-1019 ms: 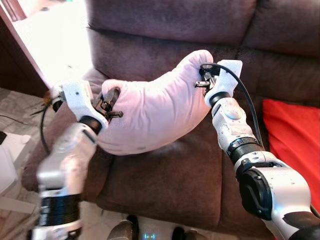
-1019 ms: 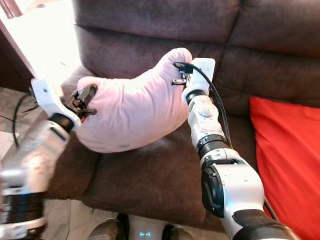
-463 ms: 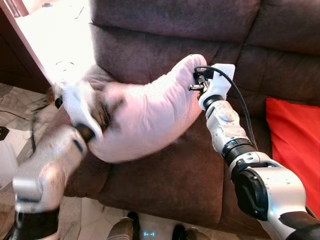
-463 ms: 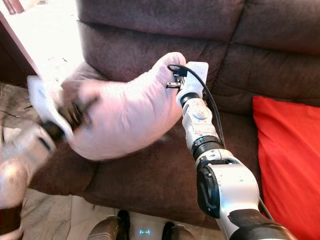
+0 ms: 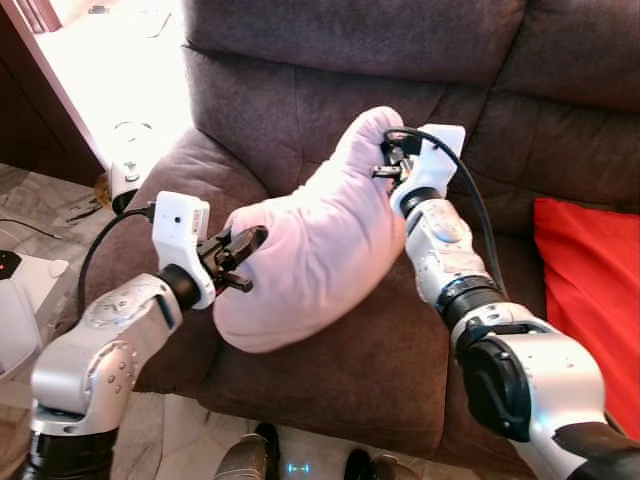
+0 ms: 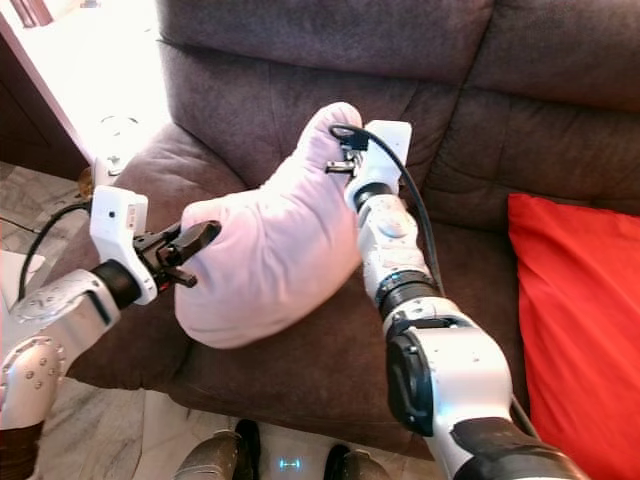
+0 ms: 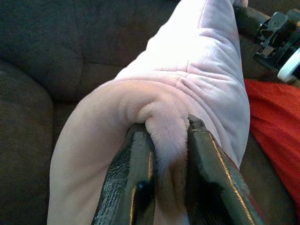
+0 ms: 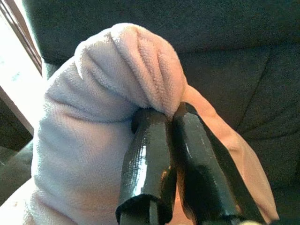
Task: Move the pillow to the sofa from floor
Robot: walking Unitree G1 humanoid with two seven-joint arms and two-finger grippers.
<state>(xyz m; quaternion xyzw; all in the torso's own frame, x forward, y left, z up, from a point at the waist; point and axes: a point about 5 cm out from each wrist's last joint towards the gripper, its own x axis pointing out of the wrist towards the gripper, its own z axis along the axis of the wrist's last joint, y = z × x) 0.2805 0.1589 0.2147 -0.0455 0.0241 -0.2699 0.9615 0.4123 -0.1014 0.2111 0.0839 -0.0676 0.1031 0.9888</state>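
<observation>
Left gripper point(image 5: 243, 252): fingers pinched on a fold at the lower end of the pillow point(image 5: 318, 240), out over the front of the seat.
Right gripper point(image 5: 385, 160): fingers clamped tight on a tuck at the pillow's upper end, near the backrest.
Pillow: pale pink, slung between both arms, upper end against the backrest, lower bulge seemingly touching the seat of the sofa point(image 5: 330, 370).
Doing it well: lower both ends together until the seat takes the weight, then let go; releasing one side early would likely let it roll toward the front edge.
Neighbour: red cushion point(image 5: 590, 290), well apart on the robot's right.
</observation>
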